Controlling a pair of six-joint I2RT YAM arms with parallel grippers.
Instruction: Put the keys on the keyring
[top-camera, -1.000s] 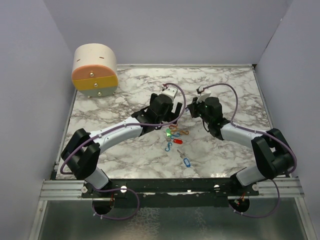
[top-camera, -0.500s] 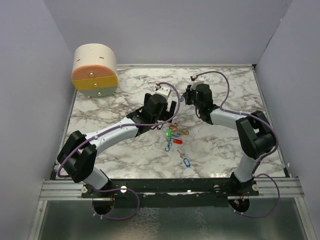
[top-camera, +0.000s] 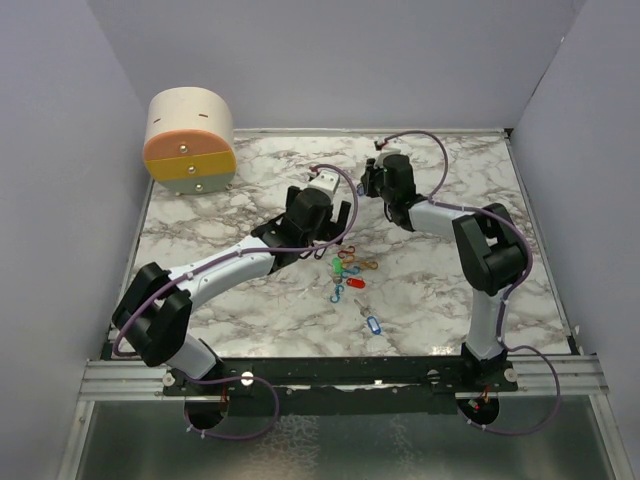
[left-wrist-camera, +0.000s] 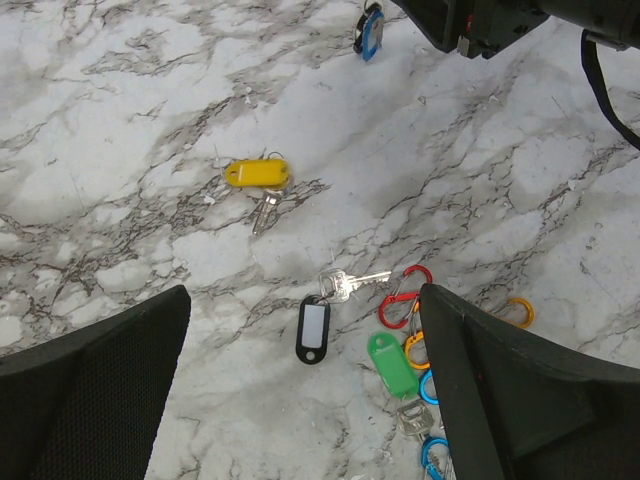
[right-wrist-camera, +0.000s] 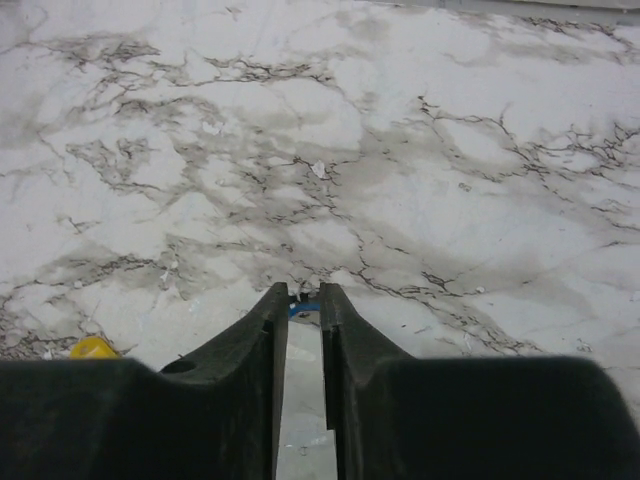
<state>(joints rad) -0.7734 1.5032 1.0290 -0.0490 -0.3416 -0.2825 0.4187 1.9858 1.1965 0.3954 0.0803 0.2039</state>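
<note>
Several keys (left-wrist-camera: 313, 330) on marble (left-wrist-camera: 120, 120), just ahead of the splayed left pincer (left-wrist-camera: 302, 292)

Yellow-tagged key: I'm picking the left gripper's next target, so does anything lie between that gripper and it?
Yes: the black-tagged key lies between the left gripper and the small yellow-tagged metal key.

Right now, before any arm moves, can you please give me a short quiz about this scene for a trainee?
1. True or false: the left gripper is open.
2. The right gripper has just let go of a key. Which one? A yellow, B blue, C black.
3. Which lies nearer the green key: the yellow key or the black-tagged key?
Key: 1 true; 2 B, the blue key; 3 the black-tagged key.
</note>
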